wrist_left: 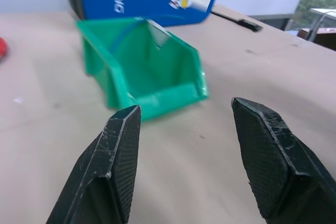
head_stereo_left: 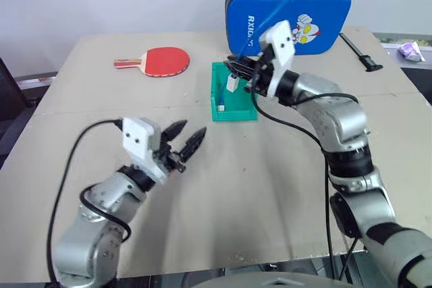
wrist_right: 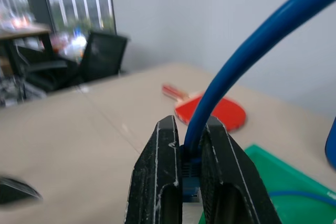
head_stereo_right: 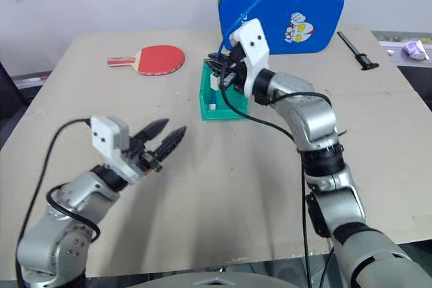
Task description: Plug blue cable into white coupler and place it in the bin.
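Blue cable (wrist_right: 220,82) sits clenched in the right pincer (wrist_right: 191,182) above the bin (head_stereo_left: 233,111); left pincer (head_stereo_left: 185,141) released.

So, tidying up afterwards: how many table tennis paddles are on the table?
1: a red paddle lies at the table's far left, left of the green bin.

Left gripper (head_stereo_left: 186,141) hovers near left, fingers spread apart; right gripper (head_stereo_left: 237,71) reaches far, fingers pinched together.
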Robot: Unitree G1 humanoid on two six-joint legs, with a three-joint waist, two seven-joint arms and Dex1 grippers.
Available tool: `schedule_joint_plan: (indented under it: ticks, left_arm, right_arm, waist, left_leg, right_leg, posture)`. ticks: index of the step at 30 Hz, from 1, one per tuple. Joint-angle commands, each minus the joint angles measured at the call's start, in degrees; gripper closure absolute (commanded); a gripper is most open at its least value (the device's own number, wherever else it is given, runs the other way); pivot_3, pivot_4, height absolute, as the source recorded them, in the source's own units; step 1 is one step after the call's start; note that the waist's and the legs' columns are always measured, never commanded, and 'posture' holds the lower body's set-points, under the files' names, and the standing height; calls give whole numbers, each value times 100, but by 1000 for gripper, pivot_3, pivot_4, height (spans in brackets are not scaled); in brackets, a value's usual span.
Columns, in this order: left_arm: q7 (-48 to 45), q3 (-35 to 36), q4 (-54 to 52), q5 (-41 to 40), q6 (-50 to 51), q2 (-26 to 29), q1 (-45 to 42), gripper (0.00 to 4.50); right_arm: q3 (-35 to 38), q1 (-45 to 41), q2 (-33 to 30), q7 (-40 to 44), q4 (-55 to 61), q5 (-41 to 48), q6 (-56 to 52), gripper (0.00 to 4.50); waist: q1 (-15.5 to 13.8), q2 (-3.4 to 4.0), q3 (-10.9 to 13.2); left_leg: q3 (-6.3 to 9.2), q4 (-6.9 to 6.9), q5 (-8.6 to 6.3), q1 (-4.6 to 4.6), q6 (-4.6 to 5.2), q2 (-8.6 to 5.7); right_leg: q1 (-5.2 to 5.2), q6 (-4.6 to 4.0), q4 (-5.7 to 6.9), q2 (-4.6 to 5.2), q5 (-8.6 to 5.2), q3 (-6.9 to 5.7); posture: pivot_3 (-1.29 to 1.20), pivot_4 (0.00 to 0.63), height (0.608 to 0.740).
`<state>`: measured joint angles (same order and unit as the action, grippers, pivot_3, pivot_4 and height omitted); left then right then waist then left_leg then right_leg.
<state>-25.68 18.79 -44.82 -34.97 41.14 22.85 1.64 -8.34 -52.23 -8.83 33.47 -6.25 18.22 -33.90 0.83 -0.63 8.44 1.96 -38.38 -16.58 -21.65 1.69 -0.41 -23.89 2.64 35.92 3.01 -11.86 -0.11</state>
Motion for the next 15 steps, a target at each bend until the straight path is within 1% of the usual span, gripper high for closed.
schedule_joint_plan:
  ticks: [1,3,5,7,9,10,11,12,13,14,15]
  left_arm:
    - [129,283,-312,-577,251,289,-233,1718]
    - [189,314,-323,-735,325,432,-262,1718]
    - [260,325,-321,-754,350,575,-246,1718]
    - [329,332,-300,-764,341,653,-205,1640]
    - [367,305,-303,-726,325,745,-134,1640]
    - [354,313,-301,-720,276,754,-42,1640]
    - [344,323,-297,-730,229,763,31,1640]
    - [336,322,-292,-700,177,774,112,1640]
    - [335,309,-291,-674,132,776,174,1640]
    - [347,268,-292,-643,122,801,202,1640]
    - [358,238,-297,-623,117,821,233,1640]
  right_arm:
    - [-101,-628,246,29,-1289,-387,748,4500]
    - [-78,-931,385,11,-2010,-540,1124,4500]
    - [-29,-1193,483,-22,-2678,-679,1507,4500]
    - [-22,-1344,515,110,-3097,-780,1904,3694]
    - [122,-1413,556,161,-3259,-693,1960,2951]
    - [157,-1420,525,200,-3263,-696,1996,2512]
    - [173,-1424,504,237,-3269,-717,2039,1964]
    - [203,-1392,439,280,-3192,-723,2027,1435]
    - [249,-1305,324,324,-3014,-708,1957,1032]
    - [328,-1088,128,395,-2625,-630,1756,642]
    - [390,-883,-35,445,-2275,-553,1561,101]
  waist:
    - [17,0,0]
    - [27,1,1]
    - [36,0,1]
    - [28,1,1]
    - [30,1,1]
    - [32,2,2]
    - [32,4,3]
    - [32,4,3]
    - [31,4,3]
    - [10,4,4]
    - [-20,3,4]
  left_leg:
    - [-3,0,1,-1,-1,-4]
    - [-5,2,15,-3,-27,-9]
    - [-8,6,17,-8,-30,-9]
    - [-7,14,17,-17,-32,-8]
    - [-5,17,16,-26,-33,-6]
    - [-6,19,16,-27,-33,-5]
    - [-7,20,16,-29,-33,-4]
    - [-8,20,16,-30,-33,-4]
    - [-9,19,16,-29,-33,-3]
    - [-9,18,16,-28,-33,-4]
    - [-6,18,16,-29,-33,-3]
  right_leg:
    - [-1,1,0,0,0,2]
    - [-2,1,-3,1,1,5]
    - [-9,2,-6,1,0,8]
    - [-21,2,-7,2,0,7]
    - [-30,2,-7,5,0,5]
    - [-30,2,-7,6,0,6]
    - [-30,2,-7,7,0,6]
    - [-30,2,-8,8,0,7]
    - [-30,2,-11,9,0,7]
    - [-30,2,-16,9,0,8]
    - [-30,1,-17,10,0,5]
  posture:
    - [0,150,740]
    - [0,150,740]
    - [0,150,740]
    - [0,150,740]
    - [0,150,740]
    - [0,150,740]
    - [0,150,740]
    - [0,150,740]
    - [0,150,740]
    - [0,150,740]
    - [0,150,740]
